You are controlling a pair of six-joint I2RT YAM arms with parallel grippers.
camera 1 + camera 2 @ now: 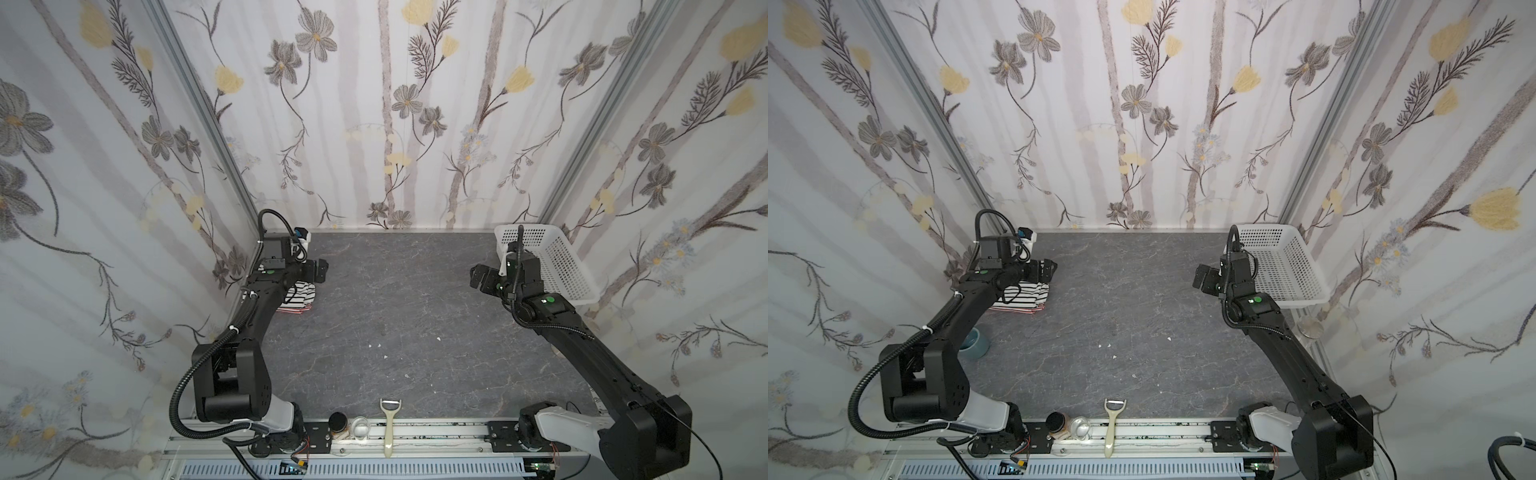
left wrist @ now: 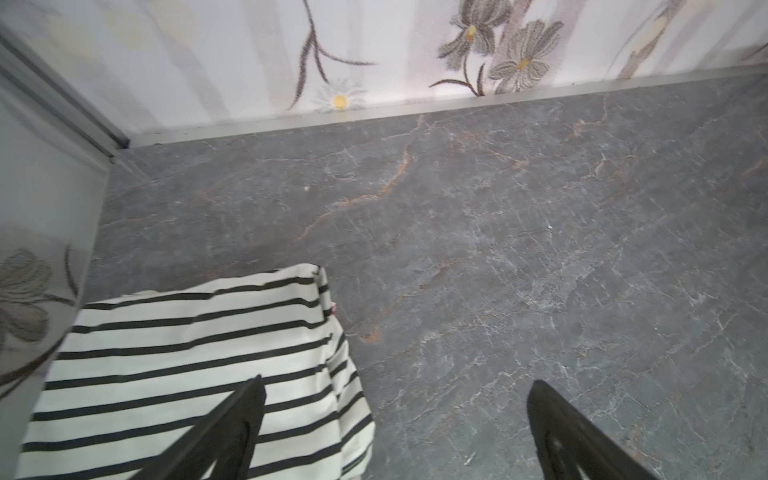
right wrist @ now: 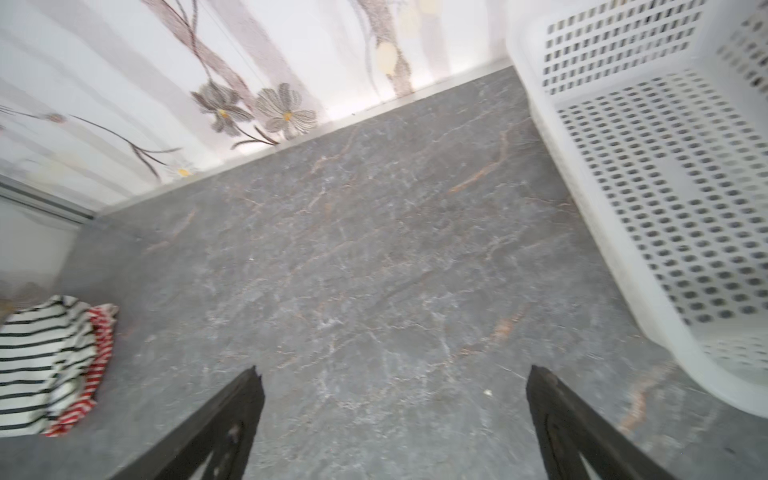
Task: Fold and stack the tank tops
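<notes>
Left tool (image 2: pixel 397 380), right tool (image 3: pixel 395 369): jaws wide apart, empty; black-striped top (image 2: pixel 187 353) atop red-striped top (image 3: pixel 99 361)

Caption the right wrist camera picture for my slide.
Open right gripper over grey table; black-striped tank top lies on red-striped tank top, white basket nearby.

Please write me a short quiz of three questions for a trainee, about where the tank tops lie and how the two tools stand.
1. True or false: the black-striped top lies on the red-striped top.
2. What shows inside the white basket? A) both tops B) one top C) nothing
3. Fill in: the left tool and the right tool both stand ___, holding nothing.
Key: 1 true; 2 C; 3 open.
</notes>
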